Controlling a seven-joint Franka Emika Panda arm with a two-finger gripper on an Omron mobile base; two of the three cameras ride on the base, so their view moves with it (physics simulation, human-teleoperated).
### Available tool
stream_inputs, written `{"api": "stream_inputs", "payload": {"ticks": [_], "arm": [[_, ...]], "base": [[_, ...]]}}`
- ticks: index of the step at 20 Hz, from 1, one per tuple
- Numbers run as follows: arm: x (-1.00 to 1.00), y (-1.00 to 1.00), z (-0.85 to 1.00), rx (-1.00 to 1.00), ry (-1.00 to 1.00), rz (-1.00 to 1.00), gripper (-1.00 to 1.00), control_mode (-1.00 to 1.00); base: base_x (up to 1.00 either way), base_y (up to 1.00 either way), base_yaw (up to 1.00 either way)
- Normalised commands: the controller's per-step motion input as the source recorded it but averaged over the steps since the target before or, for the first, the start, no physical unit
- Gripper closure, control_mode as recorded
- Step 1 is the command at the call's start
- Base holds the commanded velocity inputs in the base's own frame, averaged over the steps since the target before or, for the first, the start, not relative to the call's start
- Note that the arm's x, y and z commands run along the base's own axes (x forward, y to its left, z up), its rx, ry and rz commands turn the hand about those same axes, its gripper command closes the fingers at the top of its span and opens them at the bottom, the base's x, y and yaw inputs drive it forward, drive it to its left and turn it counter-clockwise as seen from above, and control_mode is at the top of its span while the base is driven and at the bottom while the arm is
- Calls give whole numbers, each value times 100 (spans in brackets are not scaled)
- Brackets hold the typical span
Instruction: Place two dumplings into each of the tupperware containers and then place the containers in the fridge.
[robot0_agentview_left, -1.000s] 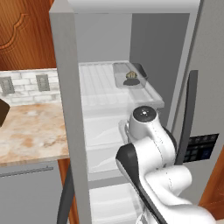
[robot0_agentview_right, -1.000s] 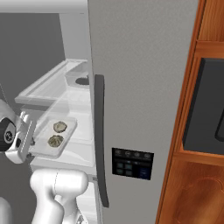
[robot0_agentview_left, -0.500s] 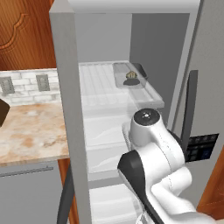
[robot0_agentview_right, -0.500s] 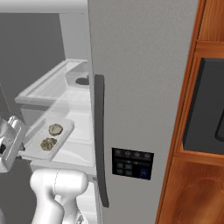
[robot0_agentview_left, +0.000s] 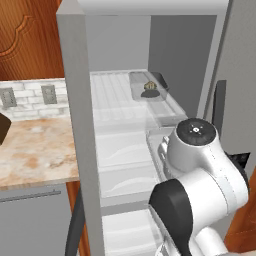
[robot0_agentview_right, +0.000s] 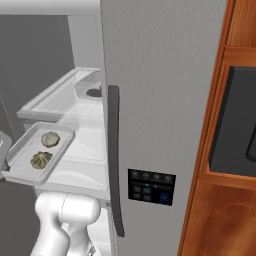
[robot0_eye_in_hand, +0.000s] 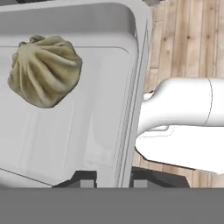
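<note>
Two containers are showing. The light grey container (robot0_agentview_right: 37, 155), at the left of the right base view, is carrying two dumplings (robot0_agentview_right: 50, 139) side by side at the front of the open fridge (robot0_agentview_right: 160, 100). The dark grey container (robot0_agentview_left: 150, 86) is sitting on the upper fridge shelf (robot0_agentview_left: 117, 95), holding at least one dumpling. In the hand view, the pincer (robot0_eye_in_hand: 114, 180) is nearly closed, its two tips pinching the rim of the light grey container at the bottom of the frame.
</note>
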Motion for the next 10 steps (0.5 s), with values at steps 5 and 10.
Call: {"api": "stream_inputs", "payload": {"ticks": [5,10], "arm": [[6,-1,50,6,-4,2,100,-100],[22,0,33,4,-14,4,100,-100]], "base": [[0,0,0],[0,0,0]]}}
